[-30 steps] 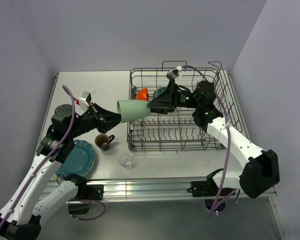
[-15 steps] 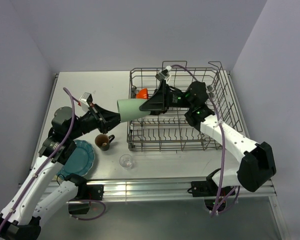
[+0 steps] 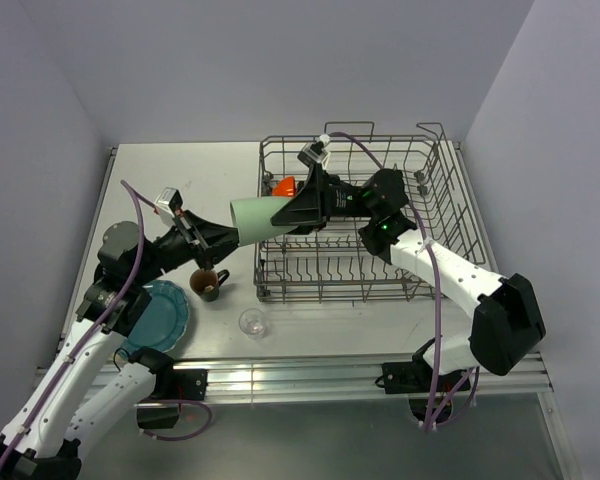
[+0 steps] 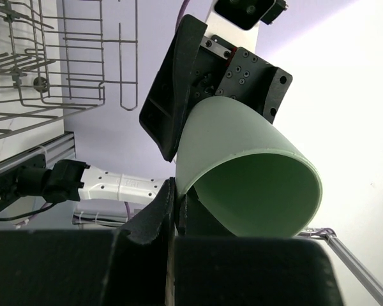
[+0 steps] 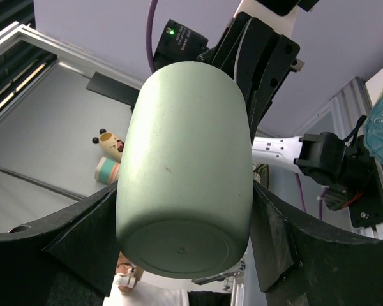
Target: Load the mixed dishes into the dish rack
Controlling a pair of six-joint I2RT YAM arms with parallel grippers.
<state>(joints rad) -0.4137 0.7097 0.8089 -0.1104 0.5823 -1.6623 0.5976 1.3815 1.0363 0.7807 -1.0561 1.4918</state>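
The pale green mug (image 3: 260, 218) hangs on its side in the air above the left wall of the dish rack (image 3: 442, 205), its base toward the rack. My left gripper (image 3: 235, 235) is shut on the mug's rim (image 4: 179, 185), one finger inside and one outside. My right gripper (image 3: 292, 215) surrounds the base end; in the right wrist view its fingers (image 5: 83, 229) lie against both sides of the mug (image 5: 185, 166). An orange bowl (image 3: 284, 186) sits in the rack's far left corner. On the table lie a dark brown mug (image 3: 208, 284), a small clear glass (image 3: 252, 322) and a teal scalloped plate (image 3: 155, 318).
The rack's wire wall and upright tines (image 4: 51, 76) stand well below the mug. The table's near rail (image 3: 300, 375) runs under both arms. Walls close in the table at the left, back and right.
My right gripper has slid left over the mug's base and narrowed around it. The left gripper keeps its hold on the rim, and the mug has barely moved.
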